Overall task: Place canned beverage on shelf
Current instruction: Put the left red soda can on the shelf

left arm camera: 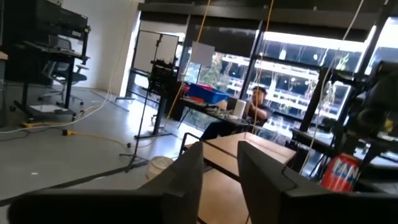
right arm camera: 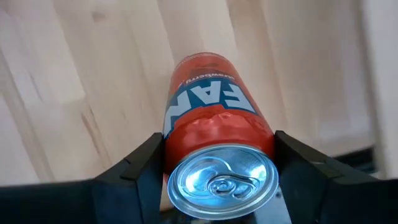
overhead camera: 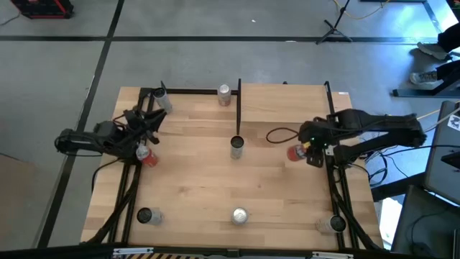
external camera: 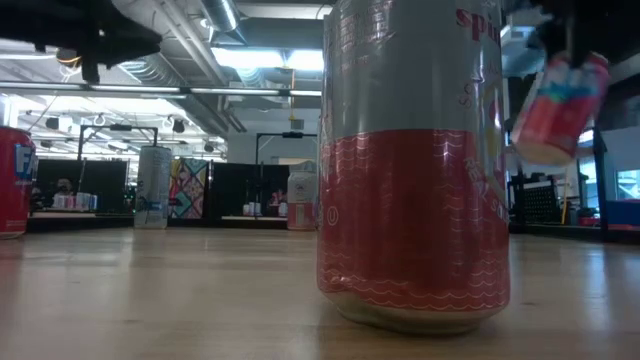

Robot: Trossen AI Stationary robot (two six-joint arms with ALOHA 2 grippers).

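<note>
R arm's hand (overhead camera: 307, 153) sits near the surface's (overhead camera: 194, 180) right edge, clamped on a red can (right arm camera: 214, 134); fingers (right arm camera: 134, 171) press both sides of it, silver top toward the wrist cam. In the low view that can (external camera: 558, 105) hangs tilted, off the wood, w/ air under it.

L arm's hand (overhead camera: 144, 144) is over by the left edge, w/ another red can (overhead camera: 147, 155) right at it. Wrist cam shows its two dark fingers (left arm camera: 186, 171) w/ a narrow gap and nothing between them there; can't tell from overhead if it grips that can or just sits beside it.

Shelf (overhead camera: 287, 108) = pale board at the back right, thin black posts (overhead camera: 238, 101) round it. A black cable loop (overhead camera: 277, 134) hangs in front of it, near the R hand.

Other cans: a silver one (overhead camera: 224, 92) at the back rail, one (overhead camera: 162, 101) at the back left corner, a dark-topped one (overhead camera: 236, 146) dead centre by the post's foot, and three along the front edge – left (overhead camera: 146, 215), middle (overhead camera: 239, 215), right (overhead camera: 332, 224). The middle one fills the low view as a grey-and-red can (external camera: 415, 160).

Open wood: the wide strip btwn the centre can and the front row, both sides of centre. Shelf top bare. A person (left arm camera: 258, 102) sits at a desk far back in the room.
</note>
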